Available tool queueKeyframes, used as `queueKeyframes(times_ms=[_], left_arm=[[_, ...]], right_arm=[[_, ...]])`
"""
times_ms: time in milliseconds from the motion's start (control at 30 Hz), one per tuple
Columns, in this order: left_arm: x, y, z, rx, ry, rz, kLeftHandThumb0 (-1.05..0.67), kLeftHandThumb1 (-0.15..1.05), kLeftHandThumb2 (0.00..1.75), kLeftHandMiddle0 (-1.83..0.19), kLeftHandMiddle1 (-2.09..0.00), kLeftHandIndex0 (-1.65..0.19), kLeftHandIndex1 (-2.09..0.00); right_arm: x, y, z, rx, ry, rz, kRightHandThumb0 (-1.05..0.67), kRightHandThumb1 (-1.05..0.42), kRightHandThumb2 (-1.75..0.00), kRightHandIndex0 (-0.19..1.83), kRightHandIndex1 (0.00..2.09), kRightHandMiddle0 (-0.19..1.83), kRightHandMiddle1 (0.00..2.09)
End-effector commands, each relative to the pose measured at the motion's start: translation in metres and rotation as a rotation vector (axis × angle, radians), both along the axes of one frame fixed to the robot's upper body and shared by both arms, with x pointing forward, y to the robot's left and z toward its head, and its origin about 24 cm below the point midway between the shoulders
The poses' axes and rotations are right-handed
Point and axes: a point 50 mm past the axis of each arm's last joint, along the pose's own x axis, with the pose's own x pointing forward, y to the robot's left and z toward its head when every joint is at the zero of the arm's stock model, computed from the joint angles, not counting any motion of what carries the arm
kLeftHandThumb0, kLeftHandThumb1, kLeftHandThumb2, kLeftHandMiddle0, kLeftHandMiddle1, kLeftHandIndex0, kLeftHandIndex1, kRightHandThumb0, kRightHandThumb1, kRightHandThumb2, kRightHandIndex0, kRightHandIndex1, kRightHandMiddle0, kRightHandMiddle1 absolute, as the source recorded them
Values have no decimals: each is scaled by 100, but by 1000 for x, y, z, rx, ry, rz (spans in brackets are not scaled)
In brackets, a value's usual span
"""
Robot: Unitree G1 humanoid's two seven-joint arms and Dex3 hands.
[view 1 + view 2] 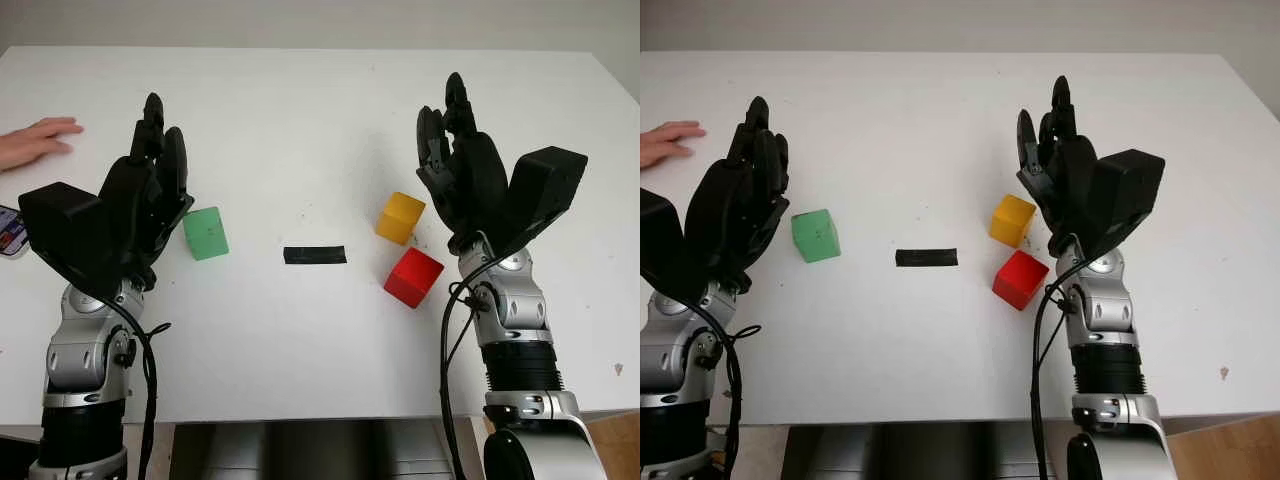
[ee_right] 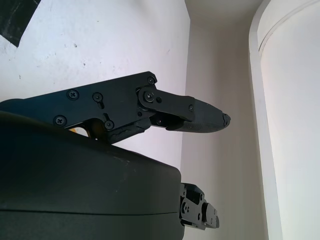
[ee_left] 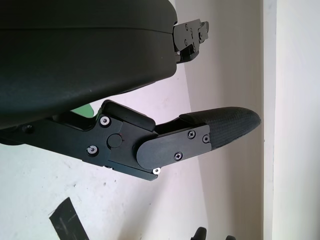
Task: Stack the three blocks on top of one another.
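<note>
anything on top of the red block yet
No. The red block has a bare top and sits alone on the table, with the yellow block beside it. Its underside is hidden.

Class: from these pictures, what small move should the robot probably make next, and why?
Probably move the open right hand out to the right and turn it to reach for a block: none of the three blocks is stacked, the red wooden cube lies close by as a base, and the green wooden cube sits beside the open left hand.

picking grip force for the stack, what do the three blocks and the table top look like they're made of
Green block, yellow block, red block: likely painted wood or hard plastic, with flat matte faces, crisp edges and no glare. Table: white matte laminate or painted board, faintly scuffed.
</note>
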Motion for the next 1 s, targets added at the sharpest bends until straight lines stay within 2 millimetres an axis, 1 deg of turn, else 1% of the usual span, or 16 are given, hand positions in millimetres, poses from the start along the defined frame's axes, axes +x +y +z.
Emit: queueKeyframes(times_ms=[0,333,400,433,500,533,567,600,667,733,800,867,967], left_arm=[[-3,1,5,7,-21,3,-81,105,69,19,0,19,0],[-2,1,4,9,-12,4,-83,105,69,19,0,19,0],[-3,2,4,6,-12,7,-83,105,68,19,0,19,0],[-2,2,3,4,-13,10,-83,105,68,19,0,19,0],[-2,3,3,1,-15,14,-83,105,68,19,0,19,0],[-2,4,3,1,-15,14,-83,105,67,19,0,19,0],[-2,4,3,0,-15,13,-83,105,67,19,0,19,0],[-2,5,3,0,-15,11,-83,105,67,19,0,19,0],[-1,5,4,2,-13,11,-83,105,67,19,0,19,0],[0,5,4,1,-15,10,-83,105,67,19,0,19,0],[2,5,4,-2,-18,12,-83,105,67,19,0,19,0],[4,5,4,-4,-20,11,-84,105,67,19,0,19,0],[5,5,4,-9,-25,11,-84,105,67,19,0,19,0]], right_arm=[[-2,-2,6,-2,-26,-6,-58,-105,-56,-19,0,-19,0],[-1,-5,7,-10,-15,19,-55,-105,-58,-19,0,-19,0],[0,-8,12,-24,-23,42,-55,-105,-57,-19,0,-19,0],[0,-11,18,-45,-41,50,-55,-105,-56,-19,0,-19,0],[0,-15,26,-80,-70,61,-54,-105,-49,-19,0,-19,0],[0,-18,31,-111,-86,70,-53,-105,-45,-19,0,-19,0],[0,-20,36,-167,-100,69,-55,-105,-36,-16,2,-15,2],[-1,-25,43,-251,-127,68,-56,-105,-33,-13,4,-12,4],[-3,-30,54,-353,-161,81,-53,-105,-16,3,11,0,12],[-5,-36,62,-439,-181,122,-50,-102,-10,10,15,7,17],[-8,-42,72,-555,-222,166,-46,-95,-5,19,19,16,23],[-10,-45,78,-629,-242,195,-41,-89,-3,25,22,21,27],[-18,-51,88,-774,-259,223,-40,-82,-4,31,20,29,23]])
